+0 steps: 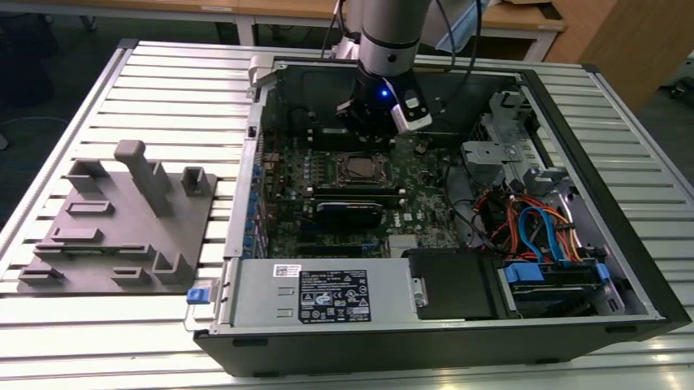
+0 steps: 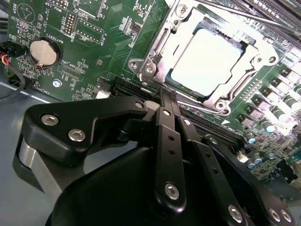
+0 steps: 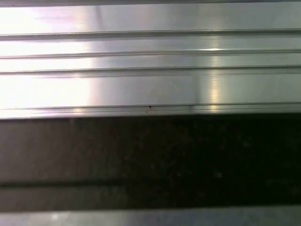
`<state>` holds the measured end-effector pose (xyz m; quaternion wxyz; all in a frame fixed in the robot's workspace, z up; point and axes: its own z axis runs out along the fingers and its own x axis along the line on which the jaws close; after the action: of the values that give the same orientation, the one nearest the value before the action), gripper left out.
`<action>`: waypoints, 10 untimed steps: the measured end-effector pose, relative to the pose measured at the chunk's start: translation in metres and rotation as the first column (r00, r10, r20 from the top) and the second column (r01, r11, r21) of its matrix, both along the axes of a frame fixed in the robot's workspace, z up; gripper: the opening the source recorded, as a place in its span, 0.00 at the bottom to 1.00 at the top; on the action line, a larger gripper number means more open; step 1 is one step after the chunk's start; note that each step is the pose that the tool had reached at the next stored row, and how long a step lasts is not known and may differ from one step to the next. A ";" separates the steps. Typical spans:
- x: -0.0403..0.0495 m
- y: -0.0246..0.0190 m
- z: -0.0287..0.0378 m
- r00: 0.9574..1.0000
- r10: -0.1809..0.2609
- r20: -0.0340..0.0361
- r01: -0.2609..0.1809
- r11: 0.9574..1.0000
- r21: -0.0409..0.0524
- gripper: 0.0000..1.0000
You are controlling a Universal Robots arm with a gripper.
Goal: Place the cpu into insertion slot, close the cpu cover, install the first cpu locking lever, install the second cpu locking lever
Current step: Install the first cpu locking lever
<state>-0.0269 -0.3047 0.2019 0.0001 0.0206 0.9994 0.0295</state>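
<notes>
In the second wrist view the cpu (image 2: 210, 62) lies flat in the insertion slot (image 2: 225, 109), its silver top bright with glare. The silvery cpu cover (image 2: 162, 40) lies down around it as a frame. My gripper (image 2: 165, 94) is shut with nothing between its black fingers. The tips hover just off the slot's edge, beside a corner of the cover. A thin metal lever rod (image 2: 244, 15) runs along the far side of the frame. In the exterior view the gripper (image 1: 375, 122) hangs inside the open computer case, just behind the insertion slot (image 1: 356, 168).
The green motherboard (image 1: 288, 175) carries long black slots (image 1: 353, 193) and a coin battery (image 2: 44, 52). Coloured cables (image 1: 537, 227) and drive bays fill the case on the exterior view's right. A grey fixture block (image 1: 119, 223) sits on the slatted table (image 1: 87, 325).
</notes>
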 end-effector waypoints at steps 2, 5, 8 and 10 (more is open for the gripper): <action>0.0002 0.0000 -0.0011 1.000 0.000 0.000 0.000 1.000 0.000 0.10; 0.0005 0.0000 -0.0018 1.000 0.000 0.000 0.000 1.000 0.000 0.10; 0.0008 0.0000 -0.0020 1.000 0.000 0.000 0.000 1.000 0.000 0.10; 0.0008 0.0000 -0.0020 1.000 0.000 0.000 0.000 1.000 0.000 0.10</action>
<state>-0.0262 -0.3047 0.1999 0.0002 0.0206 0.9993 0.0296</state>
